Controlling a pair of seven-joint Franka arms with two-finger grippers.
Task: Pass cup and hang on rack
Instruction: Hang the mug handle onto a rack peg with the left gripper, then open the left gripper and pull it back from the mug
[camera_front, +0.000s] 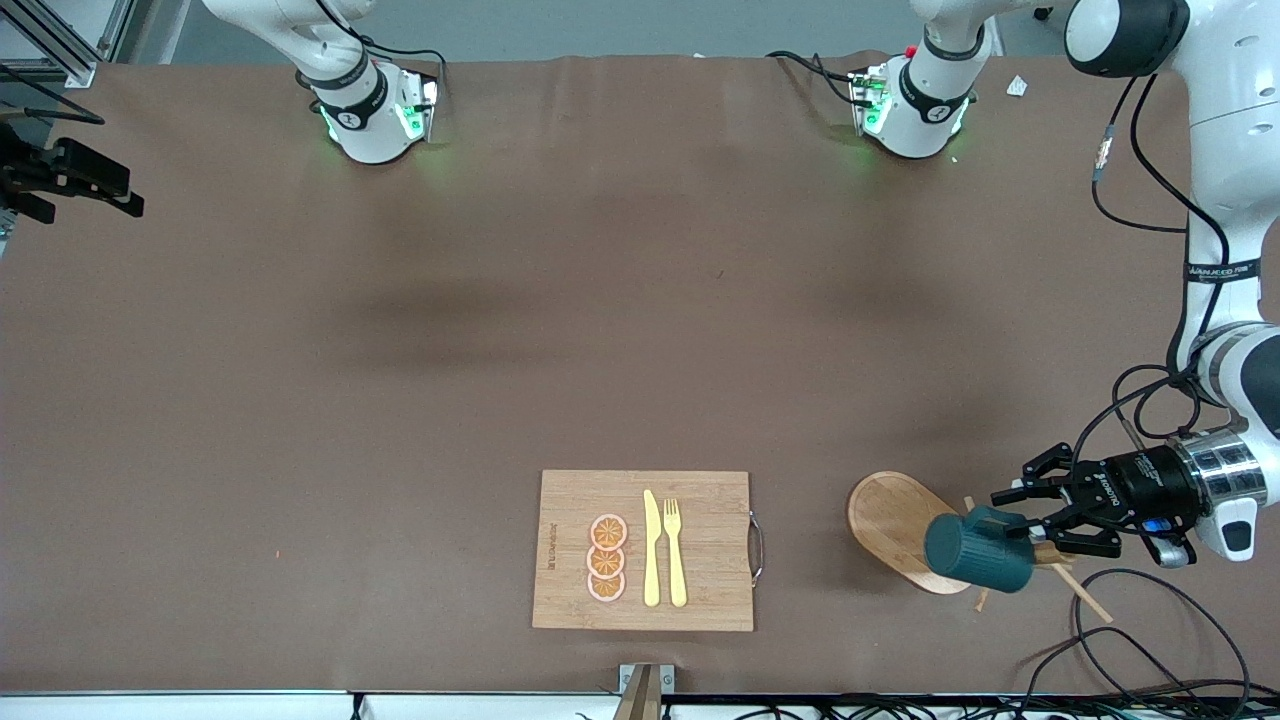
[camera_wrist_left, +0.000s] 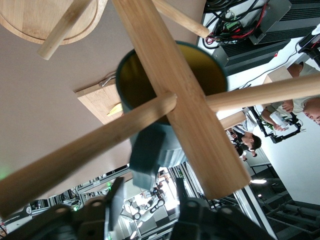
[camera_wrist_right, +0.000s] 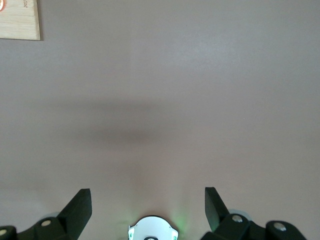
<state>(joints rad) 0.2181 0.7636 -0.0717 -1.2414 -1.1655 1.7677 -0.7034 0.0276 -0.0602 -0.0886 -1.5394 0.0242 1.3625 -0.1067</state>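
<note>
1. Near edge of tabletop (camera_front: 300, 400), about mid-length: rect. bamboo cutting board (camera_front: 700, 500), visible grain, thin metal loop handle on the short side twd the left arm's end. On it lie a flat yellow knife (camera_front: 651, 548) & fork (camera_front: 675, 550) side by side, plus 3 round orange slices (camera_front: 607, 558) in an overlapping row.
2. Near corner at left arm's end: rack (camera_front: 885, 515), pale wood, oval flat base, round post, thin angled pegs.
3. Cup (camera_front: 975, 553) hangs mouth-first over a peg, tipped on its side; ribbed dark teal outside, mustard inside per left wrist view.
4. Left end effector (camera_front: 1030, 515) level w/ the cup handle, fingers (camera_wrist_left: 117, 195) spread either side of it, not gripping: released.
5. Black cables (camera_front: 1150, 640) loop along that corner's edge, little room there.
6. Rest of the brown matte tabletop is wide & bare up to the arm bases.
7. Right end effector (camera_wrist_right: 147, 200) waits over bare tabletop at its own end, jaws wide apart, holding nothing.
</note>
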